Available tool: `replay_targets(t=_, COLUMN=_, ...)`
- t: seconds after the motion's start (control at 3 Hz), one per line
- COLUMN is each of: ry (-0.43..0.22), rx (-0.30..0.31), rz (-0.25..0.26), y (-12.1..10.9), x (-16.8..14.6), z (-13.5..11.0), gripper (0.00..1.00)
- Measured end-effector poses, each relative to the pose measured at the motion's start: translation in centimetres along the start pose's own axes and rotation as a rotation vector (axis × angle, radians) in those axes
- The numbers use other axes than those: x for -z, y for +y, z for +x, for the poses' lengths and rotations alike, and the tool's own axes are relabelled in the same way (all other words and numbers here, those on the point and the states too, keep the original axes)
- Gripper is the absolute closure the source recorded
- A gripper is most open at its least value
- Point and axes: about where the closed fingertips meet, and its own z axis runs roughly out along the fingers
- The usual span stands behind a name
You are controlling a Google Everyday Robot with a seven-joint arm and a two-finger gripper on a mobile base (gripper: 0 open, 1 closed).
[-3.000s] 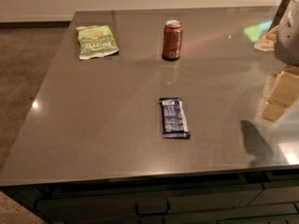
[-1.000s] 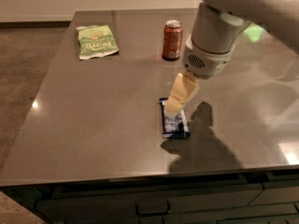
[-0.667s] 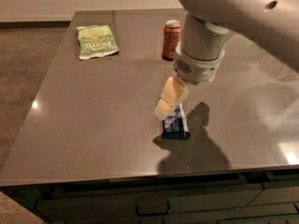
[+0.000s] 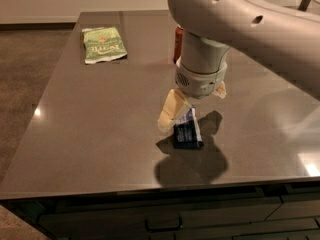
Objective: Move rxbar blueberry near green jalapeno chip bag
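Observation:
The rxbar blueberry (image 4: 187, 132), dark blue with a pale centre panel, lies on the grey table (image 4: 95, 129) near its front middle. My gripper (image 4: 190, 111) hangs right over the bar's far end, open, with one cream finger (image 4: 170, 111) down beside the bar's left edge and the other mostly hidden behind the wrist. The bar rests on the table. The green jalapeno chip bag (image 4: 103, 44) lies flat at the far left corner, well away from the bar.
An orange-brown soda can (image 4: 178, 43) stands at the back middle, mostly hidden behind my arm. The table's front edge runs just below the bar, with dark drawers (image 4: 160, 221) beneath it. Brown floor lies to the left.
The arm has swung in from the right and come down over the bar. Over the last second the gripper moved slightly left and lower onto the bar's far end.

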Motion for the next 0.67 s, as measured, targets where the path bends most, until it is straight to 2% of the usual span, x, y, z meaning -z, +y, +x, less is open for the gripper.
replay_targets(t=0.67, ry=0.052, rx=-0.054, rz=-0.044, y=1.0, x=-2.3, z=0.3, gripper=0.00)
